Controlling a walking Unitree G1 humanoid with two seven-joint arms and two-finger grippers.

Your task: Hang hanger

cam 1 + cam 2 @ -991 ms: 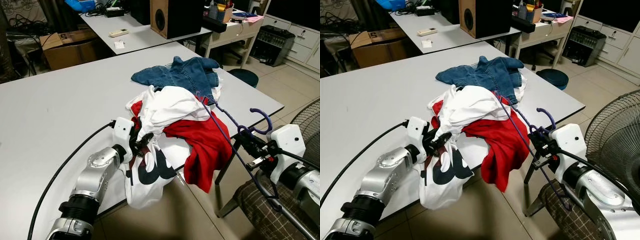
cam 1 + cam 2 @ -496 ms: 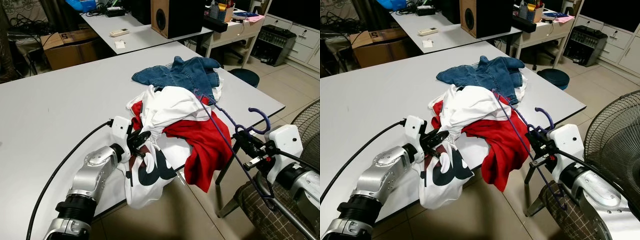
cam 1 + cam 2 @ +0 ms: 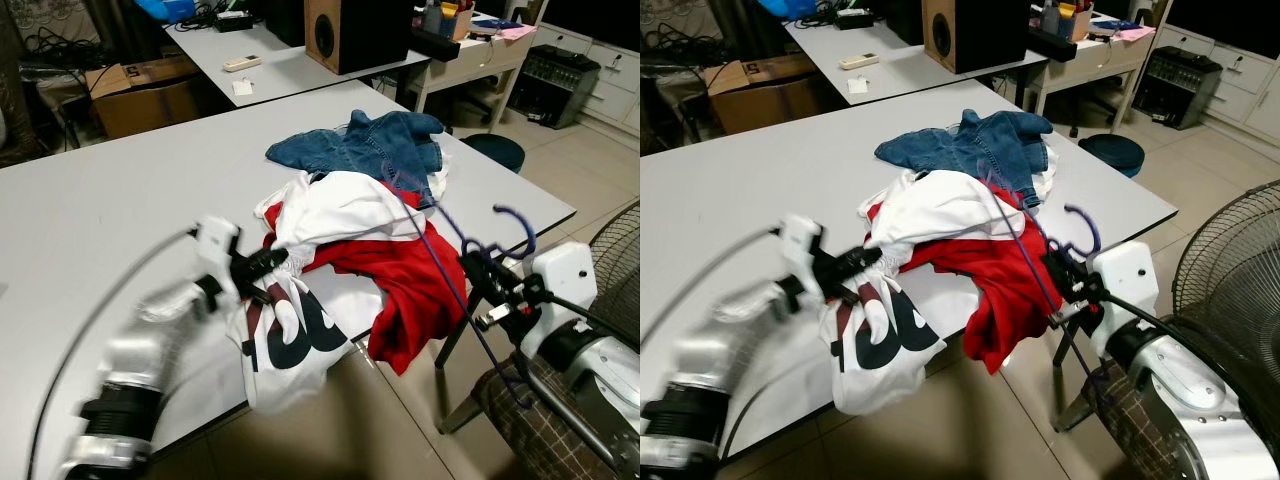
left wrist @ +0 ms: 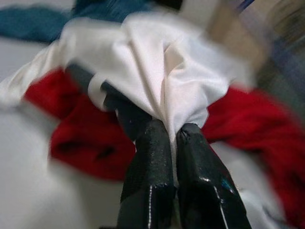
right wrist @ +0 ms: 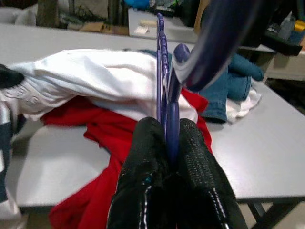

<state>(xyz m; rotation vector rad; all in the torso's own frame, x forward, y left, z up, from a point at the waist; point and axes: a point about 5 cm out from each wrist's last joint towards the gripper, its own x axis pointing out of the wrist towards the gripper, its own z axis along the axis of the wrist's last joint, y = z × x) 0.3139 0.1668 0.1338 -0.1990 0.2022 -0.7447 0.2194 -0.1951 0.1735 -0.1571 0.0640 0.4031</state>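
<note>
Purple hanger [image 3: 455, 285]: thin plastic, curved hook up, long bar slanting from clothes heap off table edge. Right gripper [image 5: 164, 143] clenched on hanger neck just below hook, beside near table corner. Left gripper [image 4: 164, 143], arm blurred, pinched on soft white shirt [image 3: 345, 210] with dark print. Heap on grey table [image 3: 100, 220]: red garment [image 3: 410, 290], crumpled denim [image 3: 365, 145] behind. Wire fan [image 3: 1230, 260] and plaid chair seat [image 3: 540, 410] at right; wooden speaker [image 3: 350, 30] on far desk.

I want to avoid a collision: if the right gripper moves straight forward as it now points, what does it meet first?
Probably the red garment at the table edge. The right gripper, shut on the purple hanger, points toward the clothes pile; depth is unclear.
</note>
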